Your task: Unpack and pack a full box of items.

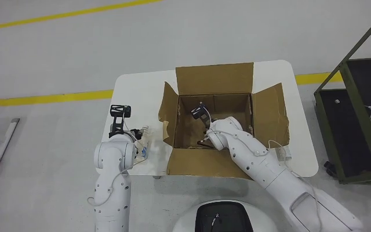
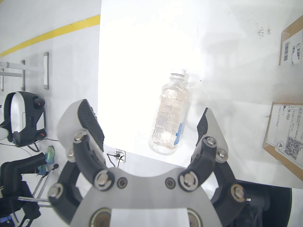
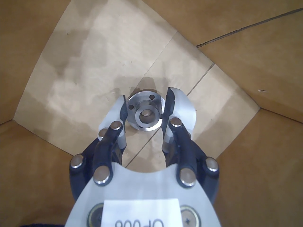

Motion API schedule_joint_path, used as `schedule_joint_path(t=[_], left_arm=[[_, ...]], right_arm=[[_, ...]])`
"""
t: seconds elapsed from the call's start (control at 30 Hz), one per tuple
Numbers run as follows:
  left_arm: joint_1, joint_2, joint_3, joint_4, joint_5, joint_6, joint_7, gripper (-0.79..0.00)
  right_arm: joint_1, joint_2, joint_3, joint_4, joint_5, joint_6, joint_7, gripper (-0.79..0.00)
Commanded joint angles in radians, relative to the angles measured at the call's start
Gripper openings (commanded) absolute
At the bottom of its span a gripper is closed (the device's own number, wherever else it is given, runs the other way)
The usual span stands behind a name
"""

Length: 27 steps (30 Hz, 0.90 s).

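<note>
- Steel flange (image 3: 145,114), one only, sits on the floor of the single box (image 3: 78,76), with the right jaws open around its rim on both sides.
- It likely handles as heavy, rigid and slick, so a rim hold suits it.
- Left jaws hang spread wide above one clear plastic bottle (image 2: 170,116), which lies on the desk (image 2: 153,24) near the box. It looks light and crushable, and is best taken mid-body.

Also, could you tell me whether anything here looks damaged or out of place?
Yes. The brown cardboard box has ragged, torn edges on its side flaps. The clear plastic bottle lies on its side on the white table, near its edge. The round metal flange between the right gripper's jaws looks fine.
</note>
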Motion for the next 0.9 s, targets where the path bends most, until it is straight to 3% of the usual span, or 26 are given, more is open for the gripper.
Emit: schedule_joint_path(t=[0.0, 0.43, 0.6, 0.87], left_arm=[[0.0, 0.0, 0.0, 0.0, 0.0, 0.0, 0.0, 0.0], [0.0, 0.0, 0.0, 0.0, 0.0, 0.0, 0.0, 0.0], [0.0, 0.0, 0.0, 0.0, 0.0, 0.0, 0.0, 0.0], [0.0, 0.0, 0.0, 0.0, 0.0, 0.0, 0.0, 0.0]], right_arm=[[-0.005, 0.001, 0.004, -0.012, -0.009, -0.001, 0.006, -0.409], [-0.017, -0.004, 0.015, 0.007, -0.039, -0.017, 0.025, -0.428], [-0.011, -0.01, 0.018, 0.021, -0.04, -0.017, 0.024, -0.499], [-0.012, -0.014, 0.027, 0.018, -0.05, -0.022, 0.025, -0.453]])
